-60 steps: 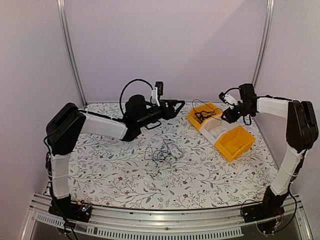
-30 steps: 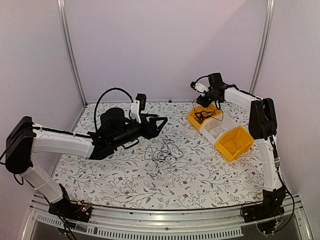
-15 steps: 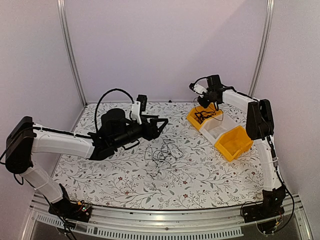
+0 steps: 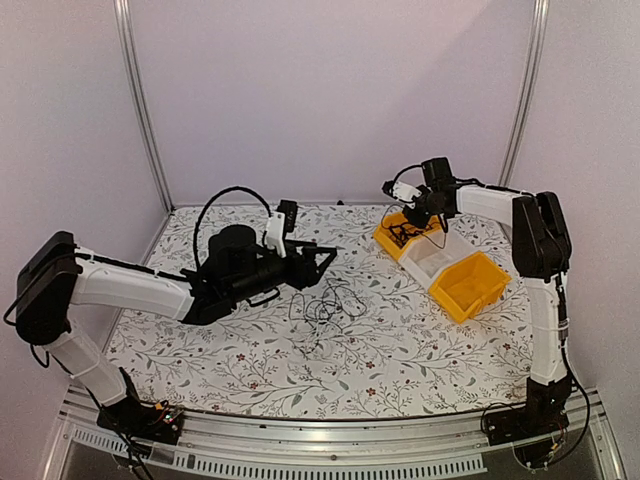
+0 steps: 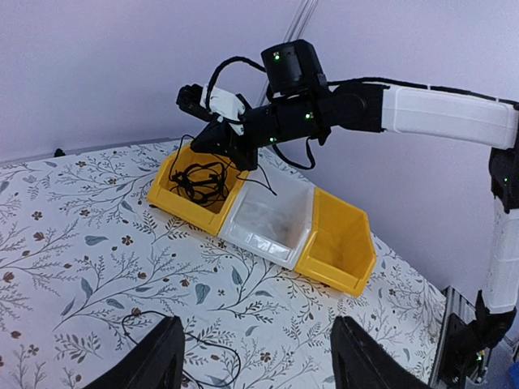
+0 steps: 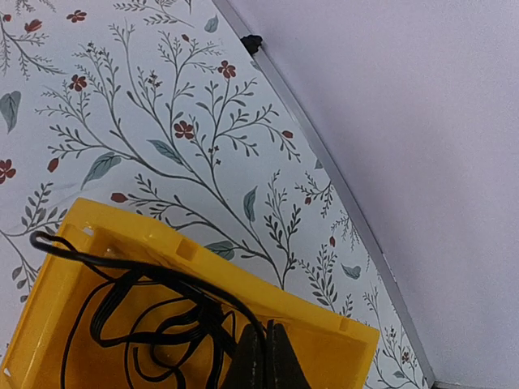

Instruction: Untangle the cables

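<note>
While the left gripper [image 4: 327,257] gaped beside the wiry tangled cords [image 4: 325,303], the right gripper [image 6: 263,356] pinched a thin black cable [image 6: 203,318] in a yellow plastic bin [image 6: 105,227].

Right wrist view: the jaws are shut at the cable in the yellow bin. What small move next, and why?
Probably a short, straight lift of the right gripper. It is shut where the black cable coiled in the yellow bin meets it, seemingly pinching a strand. Lifting would confirm the grip and clear the bin wall. The left gripper hangs open near the loose tangle.
</note>
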Controlling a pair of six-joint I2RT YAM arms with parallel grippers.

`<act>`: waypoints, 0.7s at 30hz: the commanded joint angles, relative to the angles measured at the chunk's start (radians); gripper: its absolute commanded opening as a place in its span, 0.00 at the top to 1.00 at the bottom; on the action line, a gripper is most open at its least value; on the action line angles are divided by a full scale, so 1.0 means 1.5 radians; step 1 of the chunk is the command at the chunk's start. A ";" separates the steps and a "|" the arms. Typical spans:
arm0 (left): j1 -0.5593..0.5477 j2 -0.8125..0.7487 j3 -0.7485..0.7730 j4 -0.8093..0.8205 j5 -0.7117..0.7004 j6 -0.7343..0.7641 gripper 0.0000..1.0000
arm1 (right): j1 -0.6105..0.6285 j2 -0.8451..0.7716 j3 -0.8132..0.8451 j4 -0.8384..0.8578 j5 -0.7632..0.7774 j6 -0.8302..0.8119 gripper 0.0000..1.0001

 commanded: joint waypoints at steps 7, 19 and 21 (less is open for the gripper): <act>-0.008 0.009 -0.017 0.016 -0.004 -0.007 0.38 | -0.006 -0.067 -0.056 -0.015 0.006 -0.060 1.00; -0.008 0.007 -0.034 0.026 -0.007 -0.020 0.38 | -0.015 0.067 0.142 -0.186 0.048 -0.127 1.00; -0.009 0.005 -0.036 0.026 -0.008 -0.022 0.38 | -0.015 0.089 0.165 -0.203 0.049 -0.128 1.00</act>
